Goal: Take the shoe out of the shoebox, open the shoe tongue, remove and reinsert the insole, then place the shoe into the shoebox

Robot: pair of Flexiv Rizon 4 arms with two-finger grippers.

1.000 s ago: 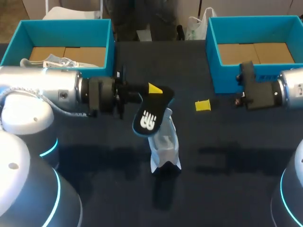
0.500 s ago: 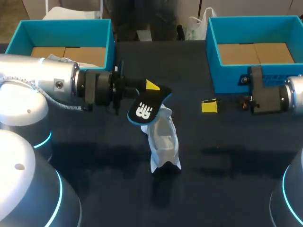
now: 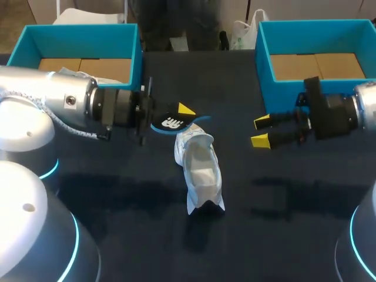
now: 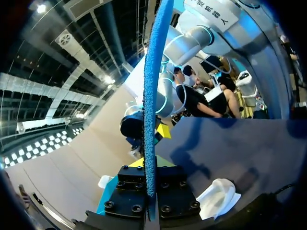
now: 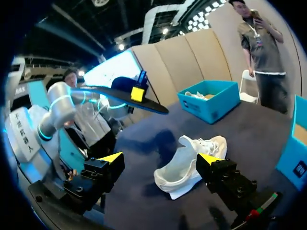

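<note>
While the white shoe (image 3: 200,167) lies on the dark table (image 3: 282,223), the left claw (image 3: 183,113) grips the black, blue-edged insole (image 3: 167,123) in the air, the shoe just below and ahead of it in the head view. The right claw (image 3: 265,131) hangs well off on the shoe's other side, fingers spread and holding nothing, in front of the right-hand teal shoebox (image 3: 282,94). A second teal shoebox (image 3: 82,32) stands behind the left arm.

From the left wrist, the insole runs edge-on straight out from between the clamped fingers. The shoe sits down on the table to one side of that claw, not under it.

From the right wrist, the shoe lies ahead of the empty claw, its mouth gaping upward, and the insole floats beyond and above it.

The step in hand appears to be reinsertion. It would go best if the right claw came in to pin the shoe or hold the tongue back. The left could then tip the insole's free end into the opening and slide it forward before pressing the held end home. A flat drop risks bridging the collar, and an unsteadied shoe could skid.
</note>
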